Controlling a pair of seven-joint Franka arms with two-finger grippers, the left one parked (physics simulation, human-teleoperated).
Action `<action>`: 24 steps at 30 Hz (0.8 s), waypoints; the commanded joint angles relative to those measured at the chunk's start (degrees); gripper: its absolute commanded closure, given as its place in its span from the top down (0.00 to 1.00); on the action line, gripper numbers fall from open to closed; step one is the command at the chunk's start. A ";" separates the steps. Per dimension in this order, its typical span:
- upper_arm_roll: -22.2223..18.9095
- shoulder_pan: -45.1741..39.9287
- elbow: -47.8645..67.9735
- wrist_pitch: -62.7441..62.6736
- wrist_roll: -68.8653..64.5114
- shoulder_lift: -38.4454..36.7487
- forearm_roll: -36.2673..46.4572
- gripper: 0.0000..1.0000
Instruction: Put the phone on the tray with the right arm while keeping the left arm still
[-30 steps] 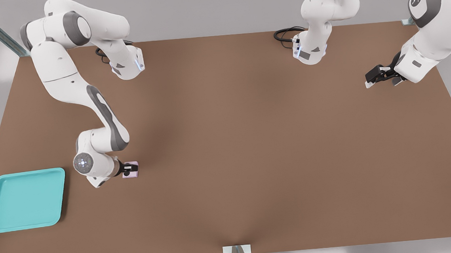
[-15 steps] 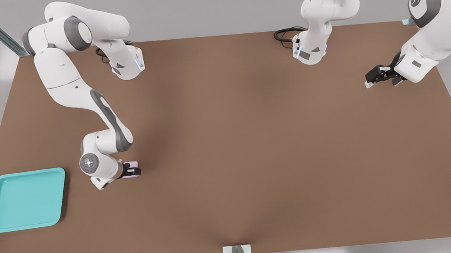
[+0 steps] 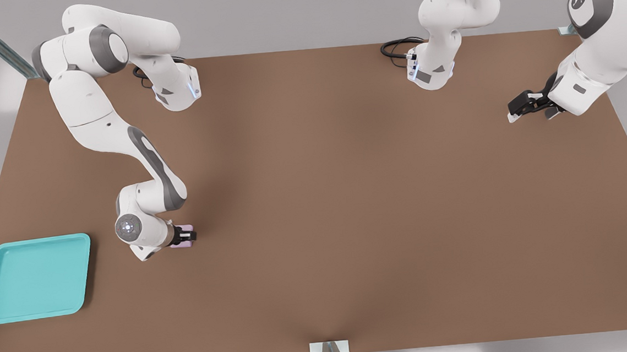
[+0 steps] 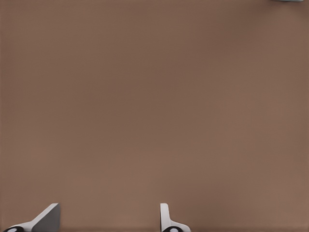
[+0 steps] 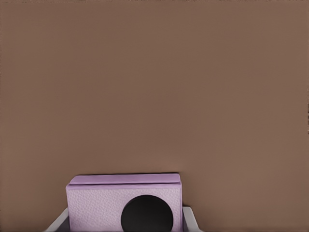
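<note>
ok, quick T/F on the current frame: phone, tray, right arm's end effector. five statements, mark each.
1. The phone lies inside the tray. False: it is out on the brown table, toward the front view's right of the tray.
2. The end effector is at the phone, with a white fingertip showing on either side of it in the right wrist view. True.
3. The tray holds nothing. True.
4. The phone is bright green. False: it is pale pink-lilac with a black round lens.
5. The tray is red and round. False: it is turquoise and rectangular with rounded corners.
</note>
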 commanded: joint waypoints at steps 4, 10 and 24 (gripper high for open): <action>0.09 0.00 0.22 -0.41 1.28 -1.04 -0.03 0.75; 0.53 -2.63 0.40 -6.03 -2.32 -7.10 -0.03 0.75; 2.82 -29.79 19.37 -17.54 -40.64 -1.22 0.06 0.76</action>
